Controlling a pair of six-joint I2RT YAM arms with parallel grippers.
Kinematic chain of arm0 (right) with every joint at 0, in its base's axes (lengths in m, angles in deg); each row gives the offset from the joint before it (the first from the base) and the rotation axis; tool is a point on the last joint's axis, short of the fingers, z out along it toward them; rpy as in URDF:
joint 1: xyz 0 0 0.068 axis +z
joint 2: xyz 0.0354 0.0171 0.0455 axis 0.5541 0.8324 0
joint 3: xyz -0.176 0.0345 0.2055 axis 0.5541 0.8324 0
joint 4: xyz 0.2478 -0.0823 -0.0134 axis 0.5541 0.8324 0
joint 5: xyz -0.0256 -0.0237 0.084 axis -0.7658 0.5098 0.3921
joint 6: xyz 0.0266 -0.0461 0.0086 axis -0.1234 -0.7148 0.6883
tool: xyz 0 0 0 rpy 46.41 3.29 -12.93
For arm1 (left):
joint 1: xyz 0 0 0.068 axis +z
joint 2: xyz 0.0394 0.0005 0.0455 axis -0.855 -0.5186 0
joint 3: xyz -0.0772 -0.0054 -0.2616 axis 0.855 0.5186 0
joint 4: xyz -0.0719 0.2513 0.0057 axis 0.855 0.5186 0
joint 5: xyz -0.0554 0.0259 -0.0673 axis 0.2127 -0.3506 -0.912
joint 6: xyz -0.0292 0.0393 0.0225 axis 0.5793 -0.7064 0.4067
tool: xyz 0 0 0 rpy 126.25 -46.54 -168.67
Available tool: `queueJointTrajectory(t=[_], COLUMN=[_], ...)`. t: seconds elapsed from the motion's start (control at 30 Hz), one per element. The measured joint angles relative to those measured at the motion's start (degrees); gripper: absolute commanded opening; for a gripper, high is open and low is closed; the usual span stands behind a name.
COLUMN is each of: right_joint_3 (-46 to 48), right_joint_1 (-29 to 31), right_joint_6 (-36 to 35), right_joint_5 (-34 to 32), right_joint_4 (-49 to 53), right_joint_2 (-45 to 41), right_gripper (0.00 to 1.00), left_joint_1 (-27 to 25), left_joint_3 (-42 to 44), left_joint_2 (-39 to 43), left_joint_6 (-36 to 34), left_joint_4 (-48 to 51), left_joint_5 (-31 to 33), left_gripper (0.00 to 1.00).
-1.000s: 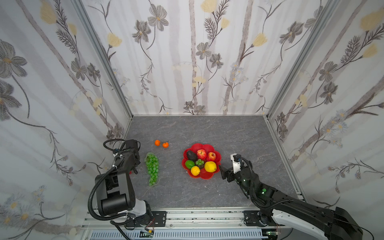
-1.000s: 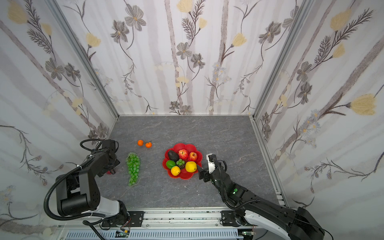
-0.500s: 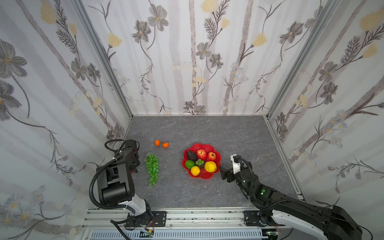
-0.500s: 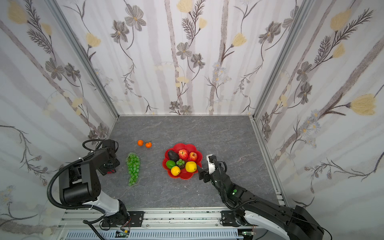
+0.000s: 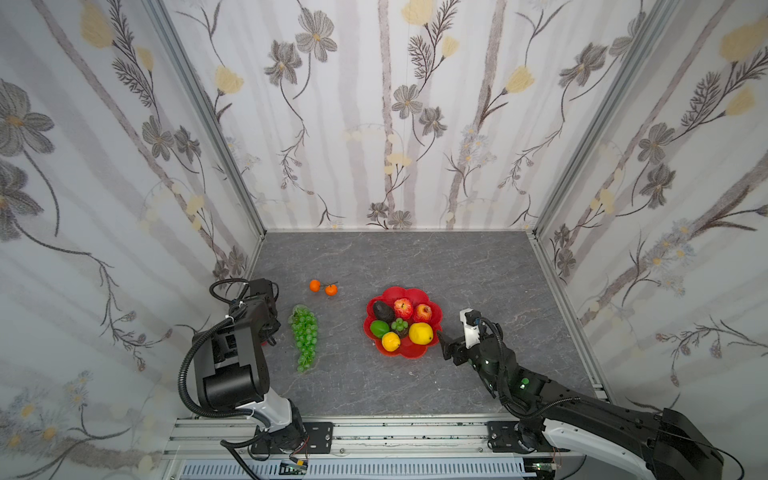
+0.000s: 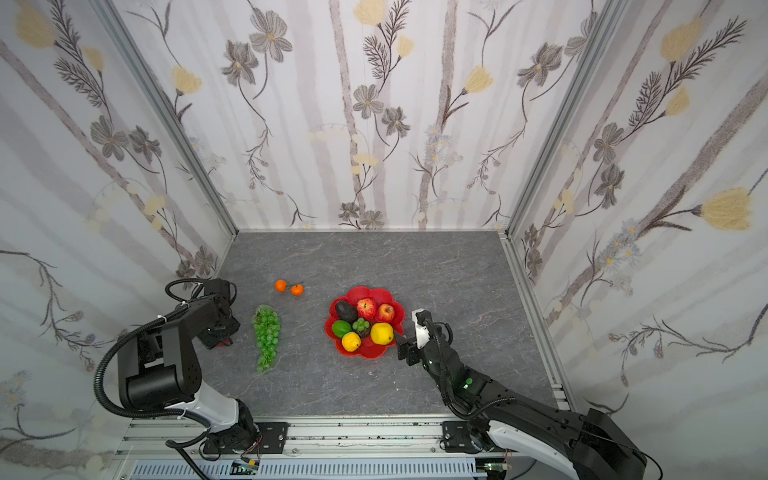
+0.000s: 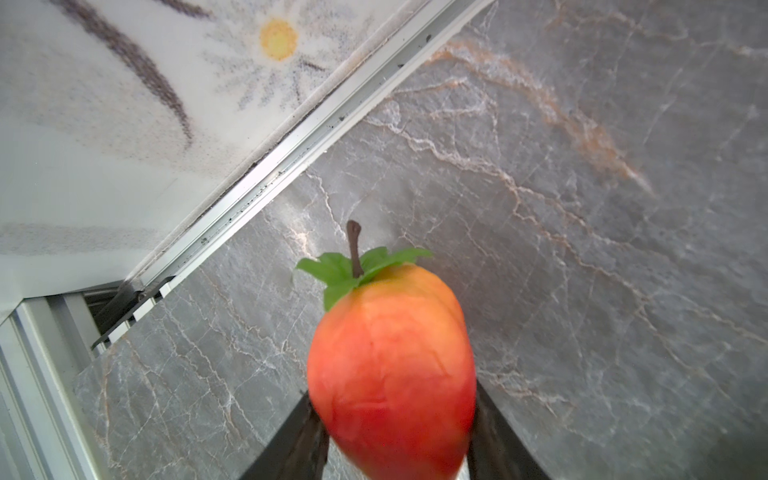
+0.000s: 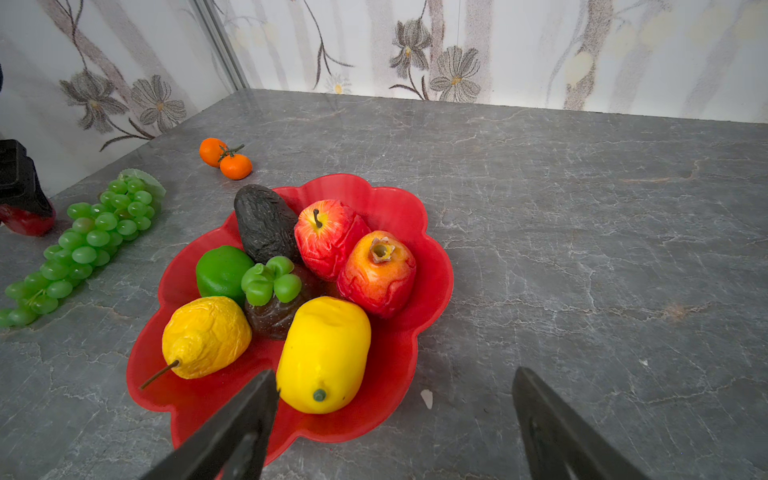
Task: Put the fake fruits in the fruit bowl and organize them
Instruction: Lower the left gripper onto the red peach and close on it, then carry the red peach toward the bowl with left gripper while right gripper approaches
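Here, the red-orange fruit (image 7: 390, 365) was seen by the left wall, well apart from the red flower-shaped fruit bowl (image 5: 401, 354). It was flanked by the left gripper (image 7: 395, 419), whose jaws seemed to touch both sides, though a firm clamp could not be told. The squeeze was best completed across the belly, leaf left clear, and the lift taken high over the green grape bunch (image 5: 305, 336); the right gripper (image 8: 395, 382) was held wide open, empty, beside the bowl.

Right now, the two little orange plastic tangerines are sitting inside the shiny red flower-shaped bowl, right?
No, one bit is wrong. The two little orange plastic tangerines are sitting outside the shiny red flower-shaped bowl, on the grey marbled table beyond its rim. The right wrist view shows it.
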Motion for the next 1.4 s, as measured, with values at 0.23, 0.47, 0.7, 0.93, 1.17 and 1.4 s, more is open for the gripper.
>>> queueJointTrajectory(t=[0.23,0.47,0.7,0.93,1.17,1.4], right_joint_3=[-0.1,-0.1,-1.2,-5.1,-9.6,-12.5], right_joint_1=[0.0,0.0,0.0,0.0,-0.1,-0.5], right_joint_6=[0.0,0.0,0.0,1.8,5.7,8.5], right_joint_5=[0.0,0.0,0.0,0.0,1.8,3.5], right_joint_4=[-0.2,-0.5,-0.9,2.1,4.9,8.6], right_joint_2=[0.3,0.7,1.2,0.7,-0.1,-2.7], right_gripper=[0.88,0.88,0.87,0.87,0.88,0.86], left_joint_1=[0.0,-0.9,-7.6,-20.7,-37.8,-49.8], left_joint_3=[0.7,3.4,5.4,3.9,-1.1,-0.4], left_joint_2=[1.4,6.1,15.6,26.4,26.2,24.1], left_joint_6=[0.0,0.3,1.6,2.5,-4.4,-12.1], left_joint_4=[-0.8,-2.6,-3.2,-3.5,-6.3,-13.7], left_joint_5=[-0.5,-2.8,-5.2,-8.5,-15.3,-24.9], left_gripper=[0.42,0.41,0.43,0.43,0.43,0.4])
